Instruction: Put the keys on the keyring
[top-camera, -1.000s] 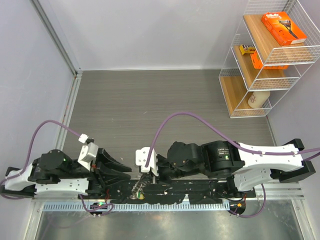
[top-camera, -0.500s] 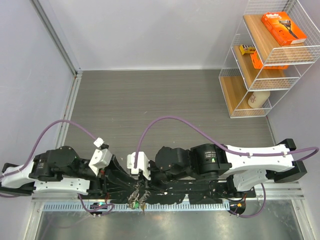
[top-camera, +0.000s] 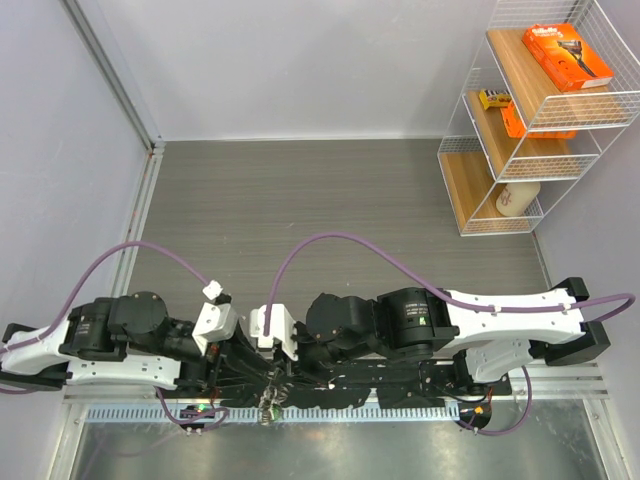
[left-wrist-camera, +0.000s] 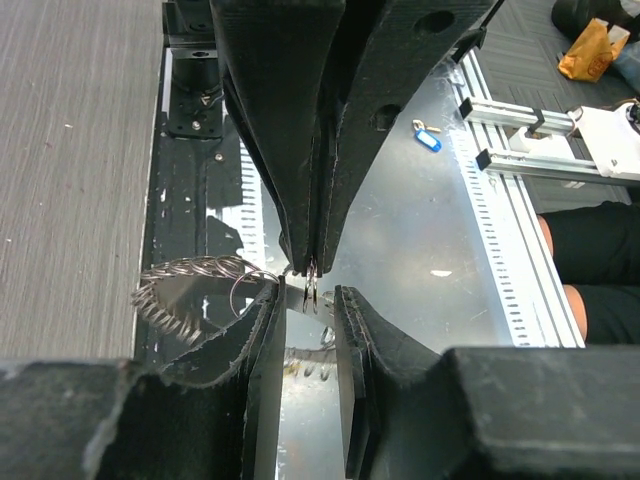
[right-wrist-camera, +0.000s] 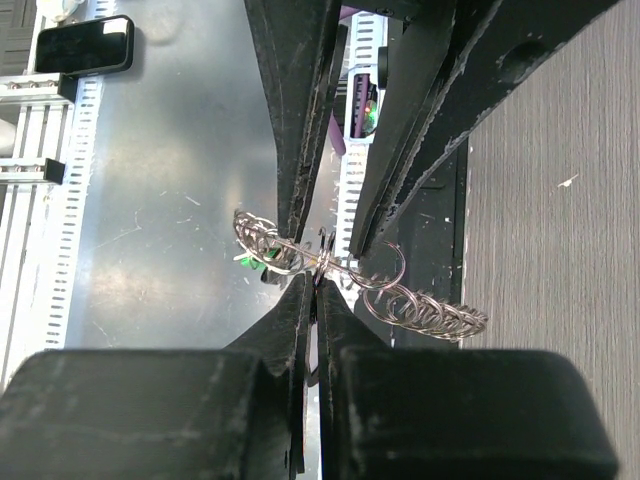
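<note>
The keyring hangs in the air over the metal sheet at the near edge, a thin silver wire with a fan of small silver pieces and a green tag. My right gripper is shut on a small ring of it. My left gripper is open, with its fingers on either side of that ring and the fan to its left. In the top view both grippers meet at the table's near edge, where the keyring shows. No loose key with a black head is in view.
A wire shelf with orange boxes and a bottle stands at the far right. A slotted rail runs along the near edge. A blue tag and a phone lie on the metal sheet.
Both arms have closed in on each other, the left wrist moving right and the right wrist moving left. The keyring has come down towards the near edge between them.
</note>
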